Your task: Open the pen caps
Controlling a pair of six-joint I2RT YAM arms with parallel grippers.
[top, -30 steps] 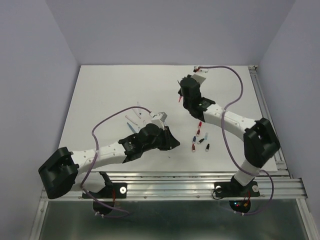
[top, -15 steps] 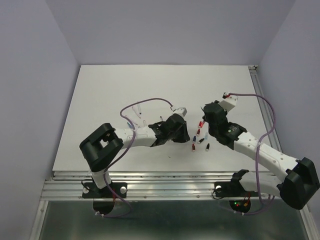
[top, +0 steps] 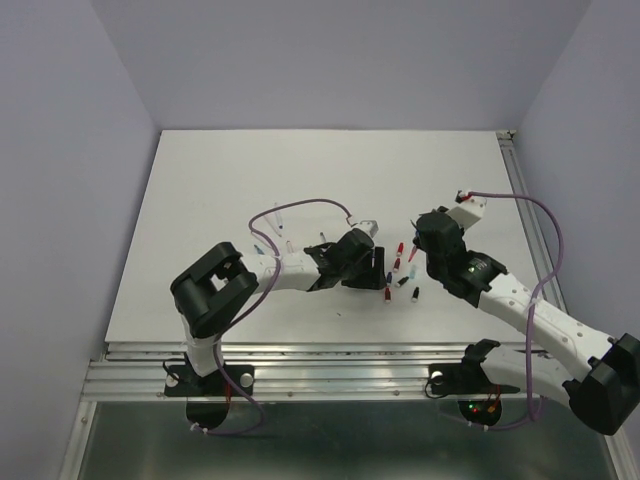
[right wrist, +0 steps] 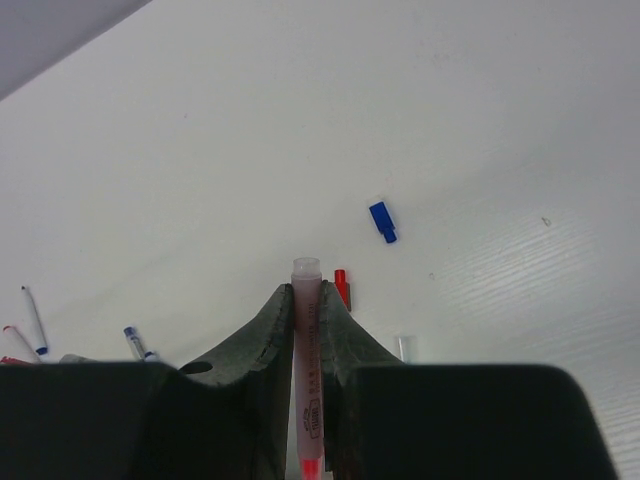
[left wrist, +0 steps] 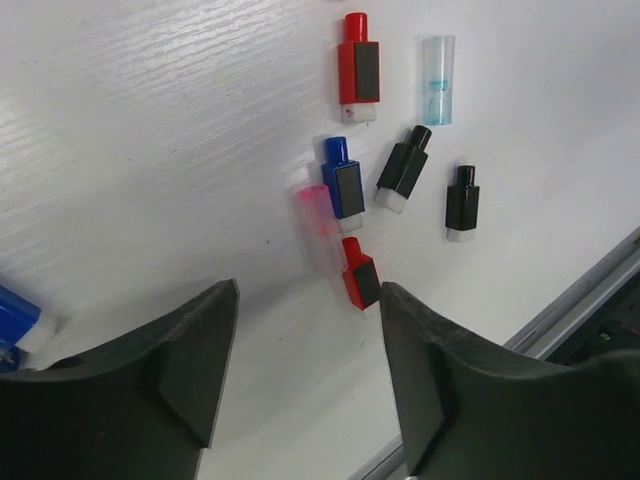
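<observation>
My left gripper hangs open just above the table with nothing between its fingers. Right beyond it lie loose pen caps: a red cap against a pale pink one, a blue cap, two black caps, another red cap and a clear one. My right gripper is shut on a pen with a pinkish barrel and a red end. In the top view it is just right of the cap cluster.
Several loose pens lie left of the left arm's wrist, three of them showing in the right wrist view. A blue cap lies apart on the white table. A metal rail runs along the near edge.
The left jaws have opened beside the caps after the arm moved right. The right arm has come down from the back of the table to the cap cluster, still holding the pen.
</observation>
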